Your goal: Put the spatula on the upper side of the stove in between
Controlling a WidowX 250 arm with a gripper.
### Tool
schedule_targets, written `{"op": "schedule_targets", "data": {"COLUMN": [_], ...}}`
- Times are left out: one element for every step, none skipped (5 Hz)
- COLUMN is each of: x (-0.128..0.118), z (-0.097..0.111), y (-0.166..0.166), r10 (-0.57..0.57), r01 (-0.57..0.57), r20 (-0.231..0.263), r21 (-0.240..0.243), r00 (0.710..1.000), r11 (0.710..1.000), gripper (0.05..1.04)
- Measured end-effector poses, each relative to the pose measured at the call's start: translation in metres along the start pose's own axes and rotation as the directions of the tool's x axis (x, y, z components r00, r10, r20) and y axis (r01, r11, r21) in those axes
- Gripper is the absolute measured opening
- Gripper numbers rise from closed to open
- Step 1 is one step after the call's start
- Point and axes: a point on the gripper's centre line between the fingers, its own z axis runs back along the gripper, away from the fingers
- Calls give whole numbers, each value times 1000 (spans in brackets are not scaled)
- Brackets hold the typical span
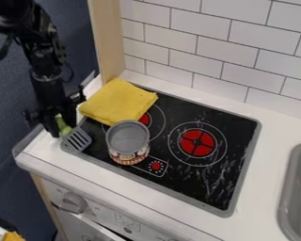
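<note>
White counter (140,189); arm (45,77) hanging steeply beside stove (225,190); fingers (51,127) pinching green-handled spatula (77,139)

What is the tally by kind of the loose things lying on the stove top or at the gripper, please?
Spatula: 1
Can: 1
Folded cloth: 1
Total: 3

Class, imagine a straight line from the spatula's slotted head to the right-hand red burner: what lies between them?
In the camera view, a can stands on the stove between the spatula and the right-hand red burner.
</note>
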Motion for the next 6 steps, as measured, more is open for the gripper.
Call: {"op": "schedule_targets", "data": {"x": [-11,-49,-81,-113,-113,-110], "z": [35,56,77,67,52,32], "y": [-12,-53,-98,-130,-147,-160], "r10": [-126,-310,-477,-598,-666,-718], "r01": [126,310,481,600,665,717], "r20": [36,54,86,89,86,87], "r21": [4,2,-36,3,43,57], "r00": [991,949,875,797,741,690], "r11": [992,951,876,800,745,695], "gripper": [411,411,411,411,411,411]}}
